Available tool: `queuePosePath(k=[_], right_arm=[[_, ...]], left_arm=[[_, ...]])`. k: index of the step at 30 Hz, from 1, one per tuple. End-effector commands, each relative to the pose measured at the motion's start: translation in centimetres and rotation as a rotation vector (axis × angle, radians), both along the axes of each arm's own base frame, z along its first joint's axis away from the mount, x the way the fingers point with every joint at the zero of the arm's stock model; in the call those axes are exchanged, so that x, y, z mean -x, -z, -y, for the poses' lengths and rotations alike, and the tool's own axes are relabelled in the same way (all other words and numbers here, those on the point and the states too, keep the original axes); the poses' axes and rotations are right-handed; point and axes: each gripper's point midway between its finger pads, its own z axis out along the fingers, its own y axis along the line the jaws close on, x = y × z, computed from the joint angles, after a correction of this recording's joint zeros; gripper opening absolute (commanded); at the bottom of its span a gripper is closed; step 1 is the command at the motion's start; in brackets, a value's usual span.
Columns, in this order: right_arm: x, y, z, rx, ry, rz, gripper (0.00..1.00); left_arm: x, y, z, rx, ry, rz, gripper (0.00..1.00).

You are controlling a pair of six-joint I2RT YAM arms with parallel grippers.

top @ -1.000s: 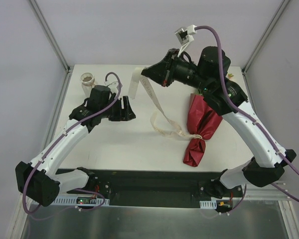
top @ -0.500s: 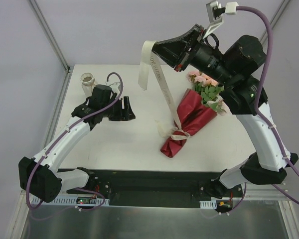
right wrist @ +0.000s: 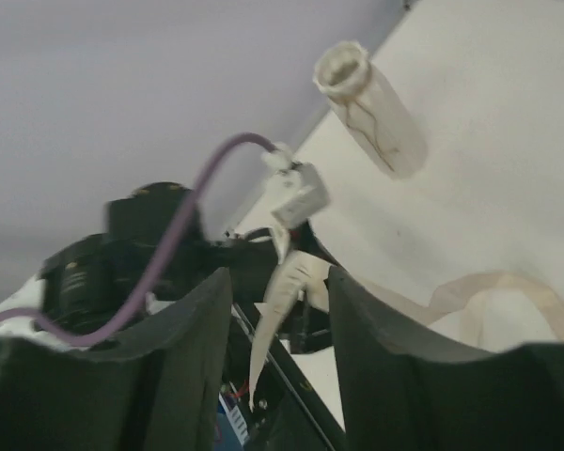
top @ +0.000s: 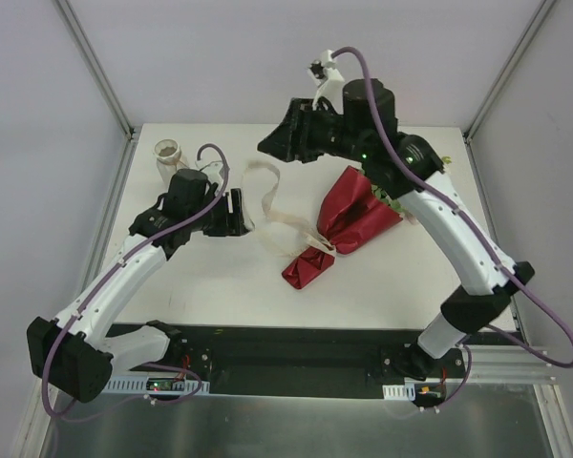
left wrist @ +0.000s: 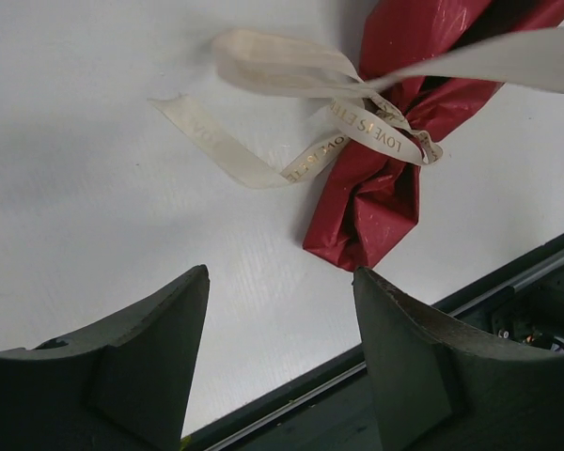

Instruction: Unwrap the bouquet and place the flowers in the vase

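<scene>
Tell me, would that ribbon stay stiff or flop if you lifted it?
Probably floppy: the ribbon's long free end is falling through the air in a loose curl. Likely very light too, being a thin flat strip. Pulling it might drag the bouquet, which it is tied round.

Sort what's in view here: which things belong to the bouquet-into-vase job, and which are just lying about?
Belongs to the job:
- bouquet, in dark red wrapping
- cream ribbon, knotted round it
- vase, at the table's far left corner

Not part of it (fixtures only, no stray items show):
- table
- purple cable
- black base rail
</scene>
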Motion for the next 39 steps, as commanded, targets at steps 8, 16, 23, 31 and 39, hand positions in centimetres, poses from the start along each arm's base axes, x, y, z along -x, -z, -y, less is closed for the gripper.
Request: queuePosePath(k=[8, 16, 23, 31, 39], right_arm=[[-3.4, 20.5, 10.1, 0.492, 0.132, -0.543, 0.62], [-1.7, 28.7, 14.1, 0.641, 0.135, -0.614, 0.14], [-1.7, 33.9, 14.5, 0.693, 0.113, -0.610, 0.04], [-2.5, 37.3, 14.2, 0.708, 0.097, -0.608, 0.04], [0.9, 41.2, 15.2, 0.685, 0.093, -0.674, 0.04]], left_arm=[[-0.5, -1.0, -0.4, 0.021, -0.016, 0.034, 0.68], [-0.9, -0.1, 7.1, 0.161, 0.304, -0.151, 0.60], [-1.3, 1.3, 13.8, 0.206, 0.451, -0.283, 0.58], [-2.3, 2.2, 17.6, 0.241, 0.484, -0.362, 0.56], [-3.8, 4.7, 20.1, 0.233, 0.438, -0.433, 0.39]])
